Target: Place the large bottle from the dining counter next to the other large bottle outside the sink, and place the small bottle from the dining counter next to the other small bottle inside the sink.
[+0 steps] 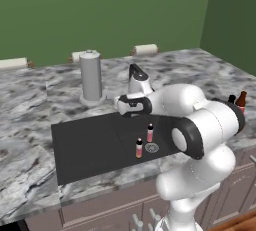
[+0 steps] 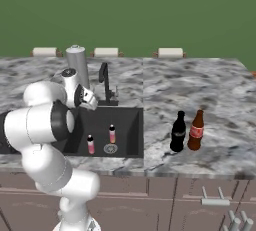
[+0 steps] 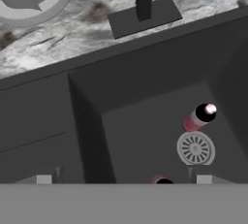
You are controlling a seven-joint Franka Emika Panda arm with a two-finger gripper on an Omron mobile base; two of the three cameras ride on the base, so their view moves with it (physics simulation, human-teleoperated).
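We see the sink [image 2: 130, 125], a dark grey basin set in the marbled desk [image 2: 200, 90], and inside it two small pinkish-red bottles stand upright near the round metal drain [image 2: 110, 148]. In the right base view one small bottle [image 2: 112, 134] stands just behind the drain, and the other small bottle [image 2: 90, 144] stands to the left of the drain, a little nearer to the front wall of the basin; the two are near each other but apart. In the hand view we look down on the dark cap of one small bottle just above the drain, and the top of the second one shows at the bottom edge. Outside the sink, on the desk to its right, the large bottle [image 2: 195, 130] with the red label stands upright just beside the other large bottle [image 2: 178, 132], which is all dark; we cannot tell if they touch. The black faucet [image 2: 105, 84] rises behind the basin, and a grey cylinder [image 2: 77, 65] on a round base stands on the desk to its left. The gripper [image 3: 123, 180] hangs above the sink with its fingers wide apart, and nothing is held between them.
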